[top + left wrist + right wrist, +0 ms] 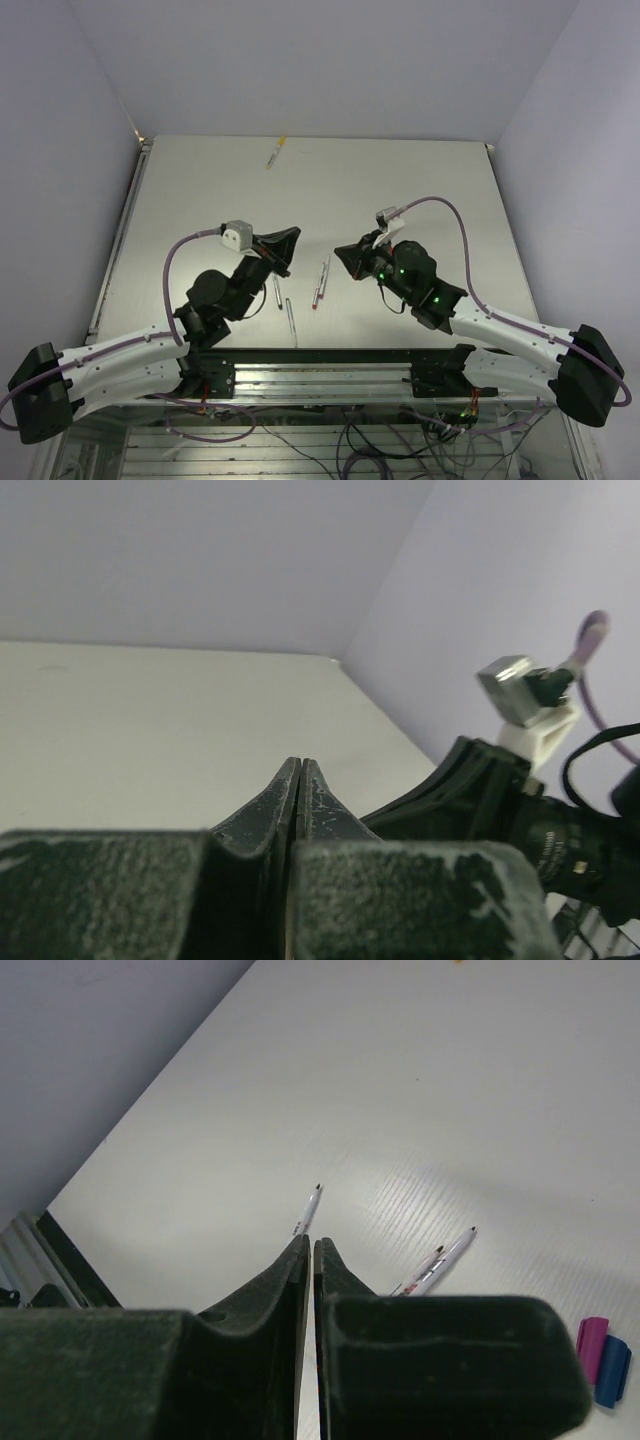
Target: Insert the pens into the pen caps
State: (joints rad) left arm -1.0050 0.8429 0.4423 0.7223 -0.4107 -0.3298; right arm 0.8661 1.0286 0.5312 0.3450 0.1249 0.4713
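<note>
Both grippers hover above the table's middle, shut and empty, tips facing each other. My left gripper [290,238] [300,764] sees no pen, only the right arm [500,790]. My right gripper [345,254] [308,1244] looks down on three grey-white pens: one [307,1210] just past its tips, and two side by side [445,1258] to the right. From above, two pens [321,283] lie between the grippers, and two more [277,289] [291,322] lie near the left arm. A pen with a yellow end [275,152] lies at the far back. A magenta cap [590,1337] and a blue cap [612,1359] lie together. The other caps are hidden.
The table [420,190] is walled by lilac panels at the back and both sides. A metal rail [330,375] runs along the near edge at the arm bases. Purple cables [455,215] loop over each wrist.
</note>
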